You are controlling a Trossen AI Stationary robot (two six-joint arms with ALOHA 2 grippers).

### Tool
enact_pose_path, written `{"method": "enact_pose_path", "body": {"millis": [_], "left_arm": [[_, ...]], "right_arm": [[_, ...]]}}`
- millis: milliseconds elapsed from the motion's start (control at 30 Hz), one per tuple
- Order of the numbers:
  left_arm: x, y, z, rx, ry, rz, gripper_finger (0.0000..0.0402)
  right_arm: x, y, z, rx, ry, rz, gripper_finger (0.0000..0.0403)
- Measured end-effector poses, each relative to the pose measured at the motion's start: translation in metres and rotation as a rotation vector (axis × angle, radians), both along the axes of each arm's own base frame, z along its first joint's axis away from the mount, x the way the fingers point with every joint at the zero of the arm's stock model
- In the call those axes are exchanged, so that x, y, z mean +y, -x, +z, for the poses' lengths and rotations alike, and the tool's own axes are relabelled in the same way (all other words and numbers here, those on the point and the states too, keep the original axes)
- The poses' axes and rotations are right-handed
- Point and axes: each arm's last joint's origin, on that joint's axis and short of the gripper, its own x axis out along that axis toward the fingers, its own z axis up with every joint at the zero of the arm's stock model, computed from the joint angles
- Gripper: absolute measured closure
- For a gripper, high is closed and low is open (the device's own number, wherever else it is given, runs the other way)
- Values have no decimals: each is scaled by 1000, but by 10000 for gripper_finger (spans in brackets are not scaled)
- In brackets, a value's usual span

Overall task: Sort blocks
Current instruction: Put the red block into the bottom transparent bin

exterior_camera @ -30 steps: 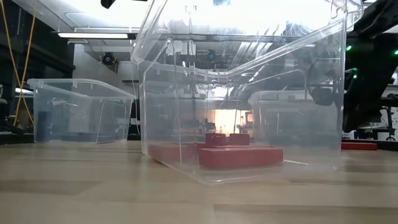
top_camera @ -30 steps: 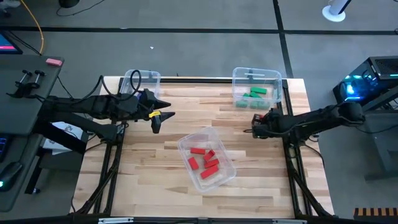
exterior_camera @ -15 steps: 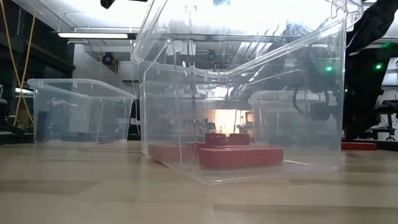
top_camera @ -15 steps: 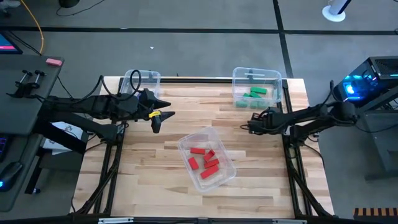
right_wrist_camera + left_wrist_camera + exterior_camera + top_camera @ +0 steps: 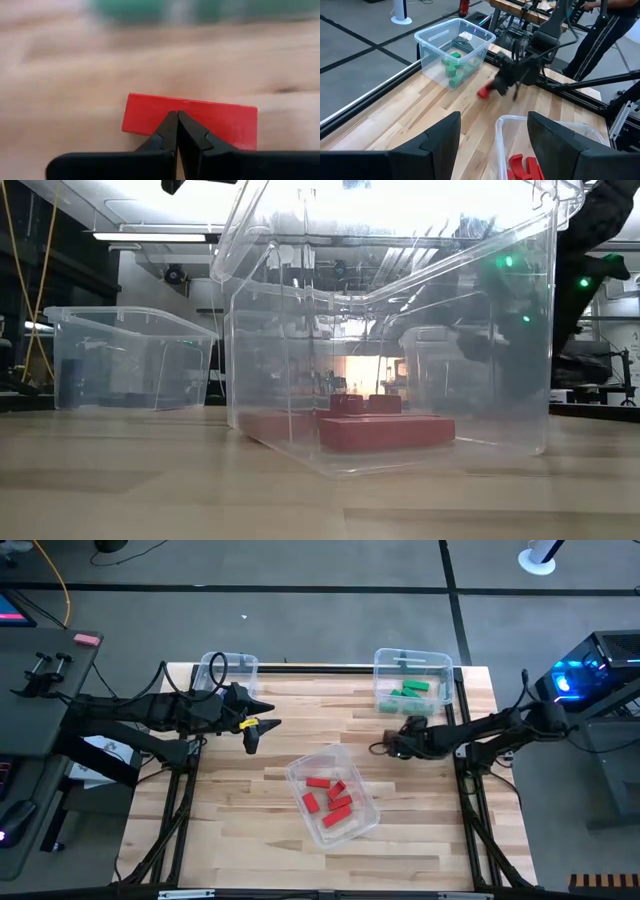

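Observation:
A red block (image 5: 190,120) lies flat on the table right of centre, also seen in the left wrist view (image 5: 484,92). My right gripper (image 5: 383,748) is shut, with its tips (image 5: 177,120) at the block. My left gripper (image 5: 260,730) hangs open and holds nothing above the table's left part (image 5: 492,132). Several red blocks (image 5: 330,797) lie in the clear bin (image 5: 300,772) at the centre. Green blocks (image 5: 410,691) lie in the bin (image 5: 440,662) at the far right. My right gripper meets the red block's long side (image 5: 172,107) around its middle with its shut fingertips (image 5: 170,125). It comes slanting down from the table's right side, across the block. The block lies flat on the table.
A third clear bin (image 5: 228,668) stands at the table's far left corner, beside my left arm. Bare wood lies between the centre bin and the green bin, and along the near edge. In the low view the centre bin (image 5: 300,330) fills most of the picture.
My right gripper, still shut, has gone from near the table's right edge toward its middle, sinking a little and tipping further down. The red block that lay near the right edge in the low view has left that place, slid leftward along the table.

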Motion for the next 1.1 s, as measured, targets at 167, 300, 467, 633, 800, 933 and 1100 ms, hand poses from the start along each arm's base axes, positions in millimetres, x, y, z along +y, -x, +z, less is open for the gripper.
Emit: {"method": "enact_pose_path", "body": {"millis": [167,300,467,633,800,933,1100], "left_arm": [[0,0,-1,6,-1,0,184],[0,0,-1,10,-1,0,184],[0,0,-1,10,-1,-1,184],[0,0,-1,9,-1,-1,184],[0,0,-1,9,-2,0,184],[0,0,-1,10,-2,-1,184],[0,0,-1,7,4,2,184]], "right_arm": [[22,-19,10,25,-95,421,403],[45,-20,11,66,-188,725,403],[67,-15,10,119,-272,991,403],[71,-13,21,122,-240,1118,403],[71,-15,55,84,-158,1233,403],[73,-18,82,60,-87,1441,403],[78,-25,103,49,-10,1716,402]]}}
